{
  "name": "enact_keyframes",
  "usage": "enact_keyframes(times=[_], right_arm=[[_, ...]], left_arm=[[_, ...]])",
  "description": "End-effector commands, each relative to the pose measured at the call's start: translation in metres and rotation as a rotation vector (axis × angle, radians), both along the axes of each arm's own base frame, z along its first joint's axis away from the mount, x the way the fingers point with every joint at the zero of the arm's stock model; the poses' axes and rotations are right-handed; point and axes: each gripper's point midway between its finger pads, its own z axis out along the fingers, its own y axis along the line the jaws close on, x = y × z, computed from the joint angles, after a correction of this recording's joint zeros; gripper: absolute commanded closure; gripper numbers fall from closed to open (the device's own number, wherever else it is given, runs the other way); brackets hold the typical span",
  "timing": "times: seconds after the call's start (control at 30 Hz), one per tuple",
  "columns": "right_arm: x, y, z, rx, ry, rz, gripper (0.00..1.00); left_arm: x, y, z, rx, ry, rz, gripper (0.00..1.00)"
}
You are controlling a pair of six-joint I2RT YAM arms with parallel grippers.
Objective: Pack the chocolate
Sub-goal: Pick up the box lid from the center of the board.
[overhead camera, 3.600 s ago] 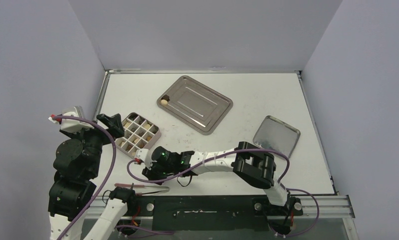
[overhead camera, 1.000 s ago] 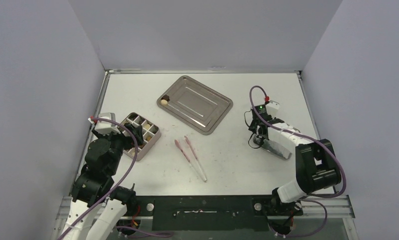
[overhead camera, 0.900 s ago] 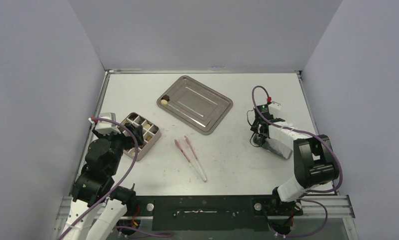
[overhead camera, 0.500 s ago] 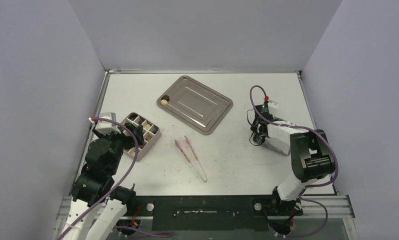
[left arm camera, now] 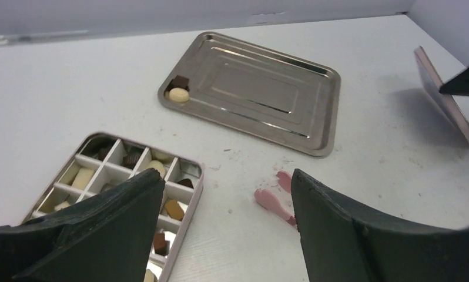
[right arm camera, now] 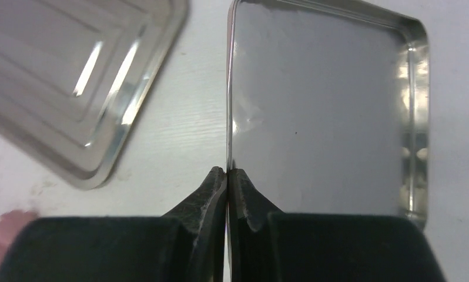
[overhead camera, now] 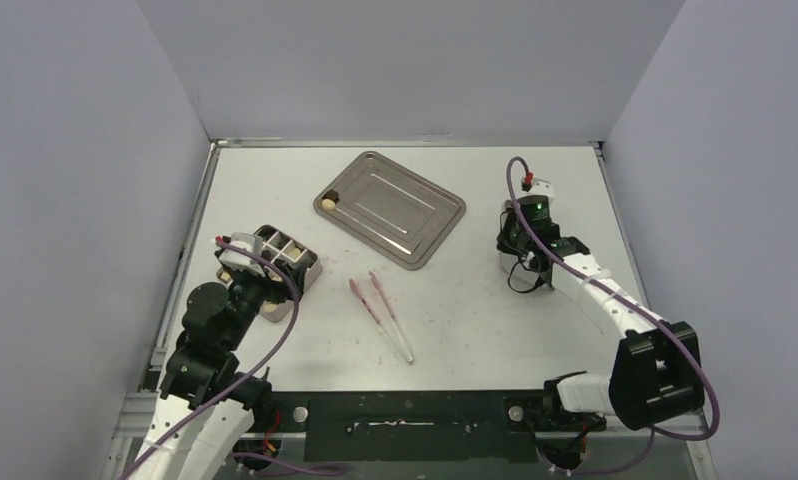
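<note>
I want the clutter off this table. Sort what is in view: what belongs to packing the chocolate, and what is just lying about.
Belongs to the job:
chocolate in the divided tin
two loose pieces in the steel tray corner
lid, edge pinched by the right hand

Lying about:
pink tongs, held by neither hand

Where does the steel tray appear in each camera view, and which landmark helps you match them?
Top external: steel tray, upper centre.
Left wrist: tray across the upper middle.
Right wrist: tray at upper left, cut off by the frame.
Shared landmark: pink tongs off the tray's near edge; in the right wrist view only a pink blur, bottom left.
</note>
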Motion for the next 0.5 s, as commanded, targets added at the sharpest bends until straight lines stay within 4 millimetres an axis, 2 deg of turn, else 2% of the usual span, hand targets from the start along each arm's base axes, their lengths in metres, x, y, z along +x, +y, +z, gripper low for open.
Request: enact_keyframes(times=[0.0,0.17,0.27,0.37,0.47], right_arm=[[-0.004,0.038,0.060,0.101,-0.109,0.184,1.00],[-0.021,0.078,0.119,0.164,-0.214,0.345,1.00],[-0.035,0.096,0.150,0.227,-0.270,0.445,1.00],[-0.052,0.116,0.170,0.298,-0.302,0.570,1.00],[-0.072,0.140,0.175,0.354,-0.296,0.724,1.00]], left_arm=[[-0.002,-0.037,0.045,0.064,-0.236,-0.242,0.24],[-0.009,-0.068,0.069,0.174,-0.377,-0.454,0.24],[-0.006,-0.072,0.090,0.195,-0.457,-0.471,0.15],[-0.005,-0.074,0.106,0.212,-0.548,-0.469,0.08],[-0.007,-0.077,0.122,0.275,-0.626,-0.493,0.03]])
